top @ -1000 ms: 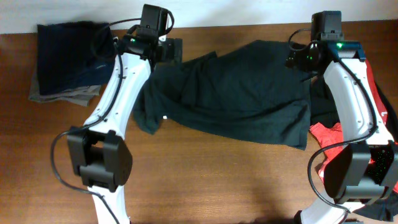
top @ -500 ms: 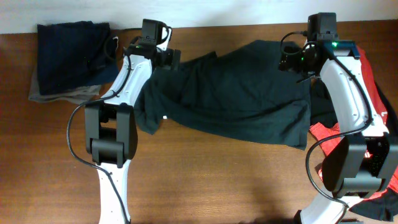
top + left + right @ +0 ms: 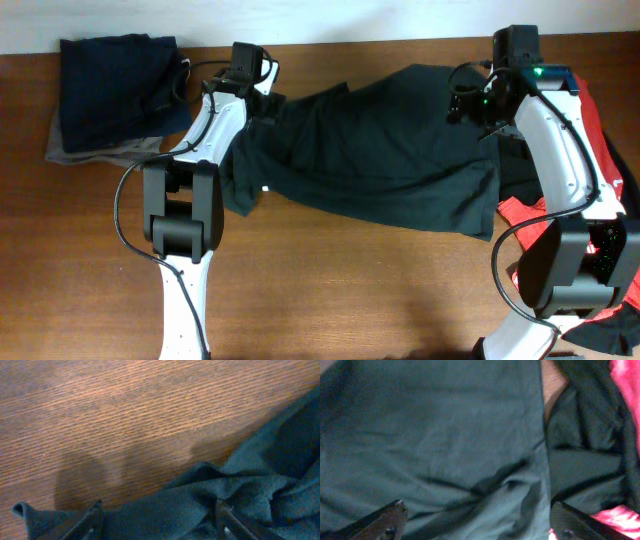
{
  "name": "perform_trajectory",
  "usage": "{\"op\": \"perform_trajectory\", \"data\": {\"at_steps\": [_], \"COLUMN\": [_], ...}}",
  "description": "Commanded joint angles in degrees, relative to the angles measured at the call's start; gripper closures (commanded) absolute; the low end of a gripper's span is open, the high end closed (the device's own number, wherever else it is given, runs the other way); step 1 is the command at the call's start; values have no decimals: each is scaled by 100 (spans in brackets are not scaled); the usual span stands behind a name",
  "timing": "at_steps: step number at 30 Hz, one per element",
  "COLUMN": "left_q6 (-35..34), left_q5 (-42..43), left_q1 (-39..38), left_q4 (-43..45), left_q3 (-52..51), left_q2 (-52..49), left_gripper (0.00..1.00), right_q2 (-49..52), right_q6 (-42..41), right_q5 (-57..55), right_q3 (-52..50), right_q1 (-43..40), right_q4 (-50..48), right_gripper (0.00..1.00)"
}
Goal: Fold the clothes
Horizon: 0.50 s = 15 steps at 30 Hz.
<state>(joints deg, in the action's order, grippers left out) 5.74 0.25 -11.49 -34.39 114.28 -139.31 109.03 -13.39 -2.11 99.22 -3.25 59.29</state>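
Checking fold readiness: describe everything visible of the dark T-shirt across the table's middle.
The dark T-shirt is soft, matte charcoal-green cloth, spread but rumpled on the wooden table, no print showing. Its left end is bunched in folds; its right end reaches a pile of dark and red clothes. The left gripper straddles a crumpled edge, jaws apart; the right gripper is open above smoother cloth.

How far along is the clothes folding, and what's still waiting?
Looks done: a folded stack of dark clothes sits at the left end of the table. In hand: the dark T-shirt lies spread but rumpled; the left arm holds open jaws at its far edge and the right arm above its right part, gripping nothing yet. Left: folding that shirt, then the red garment heaped on the right.
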Motion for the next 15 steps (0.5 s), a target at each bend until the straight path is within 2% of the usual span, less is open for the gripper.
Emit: {"op": "perform_trajectory", "data": {"at_steps": [1, 4, 8, 11, 15], "left_q6": [63, 59, 59, 31, 35], "left_q5": [81, -61, -227, -422, -479], "left_q1": [31, 72, 157, 225, 341], "left_q4": [22, 79, 90, 76, 33], "left_q3": [52, 52, 50, 52, 50], "left_q2": [-63, -83, -103, -107, -107], "left_gripper": [48, 64, 70, 76, 80], "right_q2": [87, 109, 111, 111, 111], "right_q6": [63, 227, 225, 223, 225], "right_q5": [525, 837, 839, 859, 857], "right_q3": [-70, -385, -1060, -1517, -2024], "right_q1": [-9, -11, -11, -11, -17], "right_q4": [302, 302, -184, -557, -1108], "right_gripper": [25, 40, 55, 61, 63]}}
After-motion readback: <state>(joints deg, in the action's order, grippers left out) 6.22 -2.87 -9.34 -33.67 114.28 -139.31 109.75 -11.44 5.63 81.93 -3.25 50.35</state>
